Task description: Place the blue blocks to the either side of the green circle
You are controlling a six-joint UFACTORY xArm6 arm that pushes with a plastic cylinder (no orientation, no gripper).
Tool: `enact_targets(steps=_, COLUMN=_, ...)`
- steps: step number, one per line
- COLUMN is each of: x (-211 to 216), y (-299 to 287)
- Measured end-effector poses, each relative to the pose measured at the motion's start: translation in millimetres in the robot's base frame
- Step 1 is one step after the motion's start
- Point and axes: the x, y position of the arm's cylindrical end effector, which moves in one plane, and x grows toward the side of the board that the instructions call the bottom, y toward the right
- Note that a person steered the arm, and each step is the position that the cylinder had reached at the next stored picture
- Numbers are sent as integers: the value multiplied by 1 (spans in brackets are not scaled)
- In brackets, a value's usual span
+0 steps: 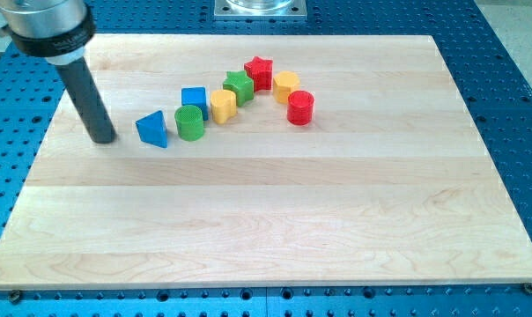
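The green circle point(190, 122) stands left of the board's middle, toward the view's top. A blue triangle point(152, 129) lies just to its left, nearly touching it. A blue cube point(194, 98) sits right behind the circle, toward the view's top, touching or almost touching it. My tip point(103, 138) rests on the board to the left of the blue triangle, a short gap away from it. The rod rises up and left to the arm's head at the view's top left corner.
A curved row runs up and right from the green circle: a yellow block point(223, 105), a green star point(240, 85), a red star point(259, 72), a yellow hexagon point(286, 85) and a red cylinder point(300, 106). The wooden board point(275, 220) lies on a blue perforated table.
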Motion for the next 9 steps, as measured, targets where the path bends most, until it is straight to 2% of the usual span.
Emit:
enact_targets(steps=1, x=12, y=31)
enact_targets(steps=2, x=6, y=48)
enact_targets(steps=3, x=47, y=44)
enact_targets(steps=4, x=13, y=10)
enact_targets(steps=5, x=-42, y=-75)
enact_targets(steps=6, x=-98, y=-1)
enact_targets(steps=7, x=-98, y=44)
enact_targets(steps=9, x=-90, y=95)
